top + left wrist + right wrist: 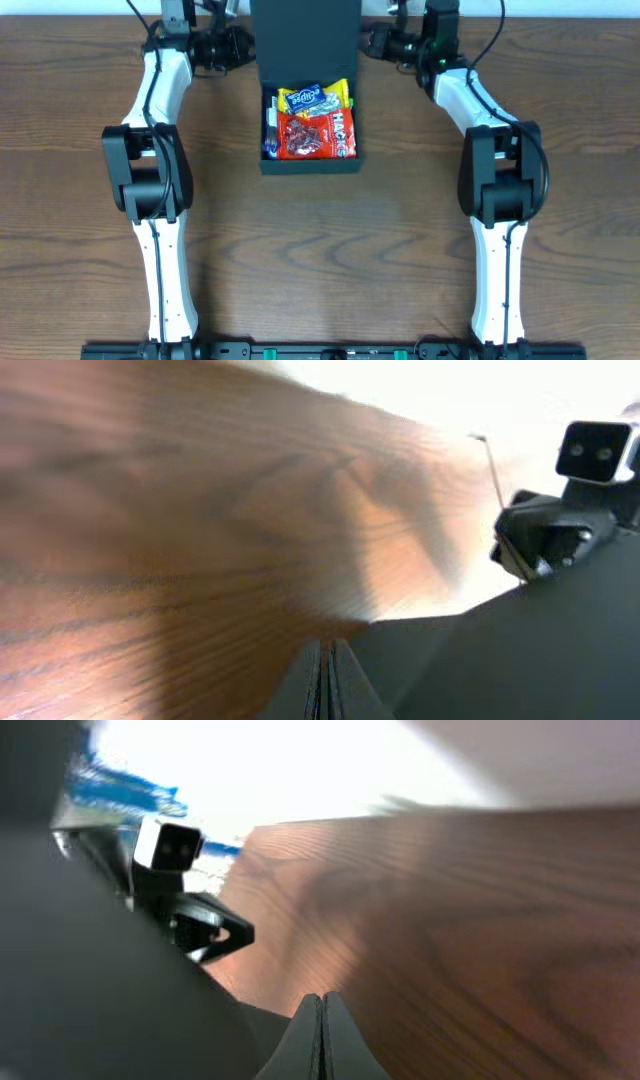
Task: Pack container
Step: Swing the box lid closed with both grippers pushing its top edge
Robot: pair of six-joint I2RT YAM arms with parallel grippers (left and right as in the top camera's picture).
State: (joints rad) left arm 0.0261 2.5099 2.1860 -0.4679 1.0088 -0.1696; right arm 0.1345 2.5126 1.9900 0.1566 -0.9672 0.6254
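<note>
We flank the raised lid point(305, 30) of the container point(310, 166), which sits snack-filled at the table's point(320, 260) far middle, with the left gripper point(326, 660) and right gripper point(322, 1015). Both finger pairs are pressed together and empty, likely to push the lid shut.

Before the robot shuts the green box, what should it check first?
1. Lid of the container open, standing up at the back: ok.
2. Red snack packet and yellow snack packet inside the walls: ok.
3. Packets low enough for the lid to close: cannot tell.
4. Left gripper shut, beside the lid: ok.
5. Right gripper shut, beside the lid: ok.
6. Either gripper touching the lid: cannot tell.
</note>
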